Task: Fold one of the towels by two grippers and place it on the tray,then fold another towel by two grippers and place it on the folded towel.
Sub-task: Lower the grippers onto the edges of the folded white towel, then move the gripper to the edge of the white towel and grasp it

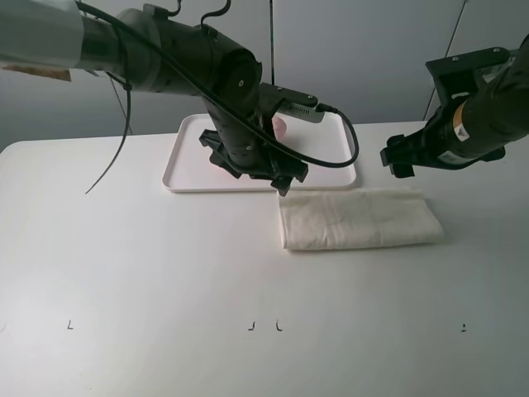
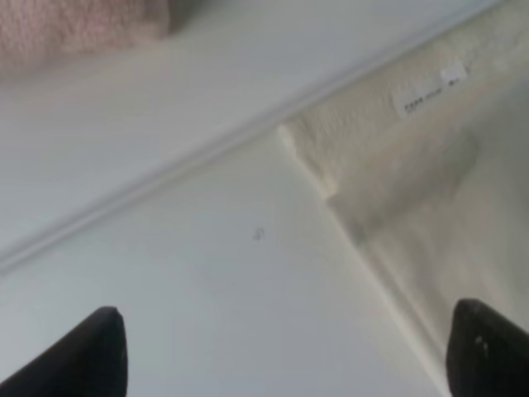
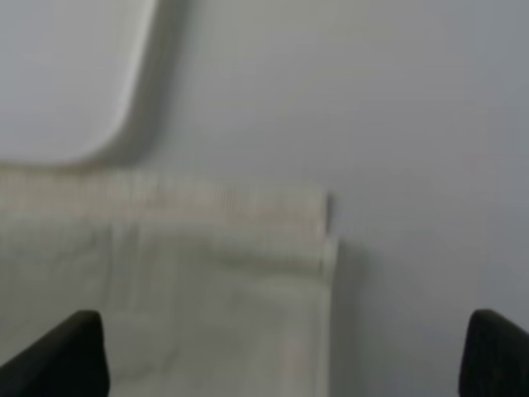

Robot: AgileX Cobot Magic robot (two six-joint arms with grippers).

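A cream towel (image 1: 355,219) lies folded on the table, in front of the right end of the white tray (image 1: 186,169). A pink towel (image 1: 282,126) lies on the tray, mostly hidden behind my left arm. My left gripper (image 1: 263,175) hovers open and empty over the tray's front rim, by the cream towel's back left corner. The left wrist view shows that corner (image 2: 397,174), the tray rim (image 2: 165,174) and the pink towel (image 2: 66,29). My right gripper (image 1: 397,164) hovers open and empty above the cream towel's back right corner (image 3: 165,273).
The tray's rounded corner (image 3: 74,83) shows in the right wrist view. A cable (image 1: 116,157) hangs from the left arm over the table's left part. Small black marks (image 1: 263,326) sit near the table's front edge.
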